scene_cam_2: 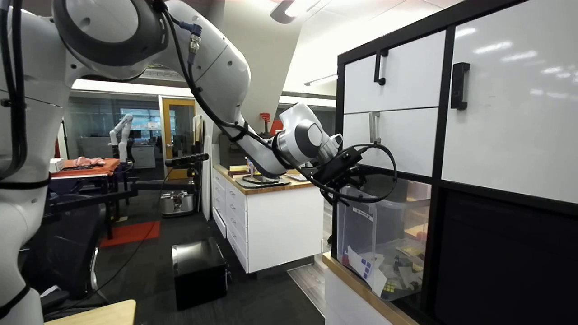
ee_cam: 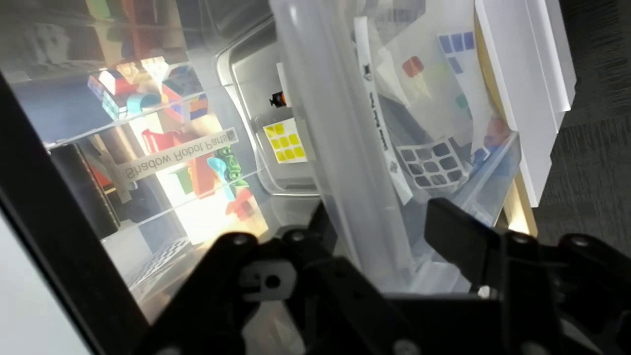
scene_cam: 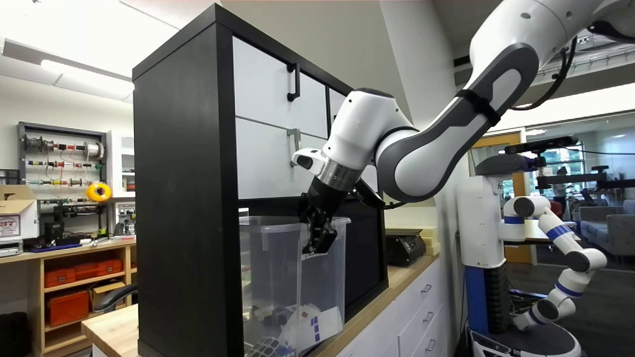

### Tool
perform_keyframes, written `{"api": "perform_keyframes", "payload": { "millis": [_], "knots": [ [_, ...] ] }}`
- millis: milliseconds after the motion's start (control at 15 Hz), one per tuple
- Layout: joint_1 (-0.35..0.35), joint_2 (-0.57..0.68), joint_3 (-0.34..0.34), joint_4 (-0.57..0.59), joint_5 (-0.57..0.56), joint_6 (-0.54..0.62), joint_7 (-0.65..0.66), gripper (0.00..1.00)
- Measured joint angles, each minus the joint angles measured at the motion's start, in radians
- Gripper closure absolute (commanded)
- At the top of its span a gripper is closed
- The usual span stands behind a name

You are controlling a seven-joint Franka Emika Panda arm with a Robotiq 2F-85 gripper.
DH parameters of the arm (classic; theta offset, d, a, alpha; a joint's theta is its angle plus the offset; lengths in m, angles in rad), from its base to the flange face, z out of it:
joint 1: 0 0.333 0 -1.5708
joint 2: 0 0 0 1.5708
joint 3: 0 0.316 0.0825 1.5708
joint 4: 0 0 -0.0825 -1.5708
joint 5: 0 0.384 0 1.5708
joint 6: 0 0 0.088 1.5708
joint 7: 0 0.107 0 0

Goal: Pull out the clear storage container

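Black-framed cabinet (scene_cam: 178, 188) stands centre-left of the frame in an exterior view, on a wood-topped table (scene_cam: 404, 275). In its lower compartment, lower centre of the frame: the clear storage container (scene_cam: 322, 277), apparently jutting forward of the cabinet face; cannot tell how far. Contents (scene_cam_2: 405, 273) gather near the bottom, so expect a moderate, low-lying load; drag, do not lift. Walls (scene_cam: 273, 282) look thin and smooth, likely to bow under a squeeze and slide out of a light pinch. The thick front rim (ee_cam: 347, 148), running from upper to lower centre of the wrist view, reads as the stiffest part and the place to take hold, away from the corners. A pull this high over a dragging base may tip the container forward, and the plastic could crack if it binds; go slow and level. End effector (ee_cam: 382, 229) straddles the rim, just below centre of the wrist view. Label strip (ee_cam: 380, 118) lies just beside the rim; grip clear of it. Fingers (ee_cam: 458, 236) stand apart, one each side of the rim, with a gap showing by the right-of-frame one: not clamped; contact at the left-of-frame one, cannot tell.
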Motion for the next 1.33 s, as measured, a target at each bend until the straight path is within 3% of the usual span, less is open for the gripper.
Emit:
{"api": "perform_keyframes", "payload": {
  "millis": [133,533,600,733,1200,1333],
  "knots": [
    [-0.003,-0.039,0.002,-0.069,0.000,0.011,-0.011,0.94],
    [-0.009,-0.167,0.021,-0.260,0.006,0.044,-0.070,0.95],
    [-0.009,-0.184,0.022,-0.283,0.005,0.045,-0.071,0.57],
    [-0.008,-0.212,0.025,-0.319,0.005,0.045,-0.079,0.53],
    [-0.008,-0.291,0.023,-0.341,0.006,0.044,-0.078,0.08],
    [-0.008,-0.307,0.023,-0.341,0.007,0.044,-0.078,0.00]
  ]
}}
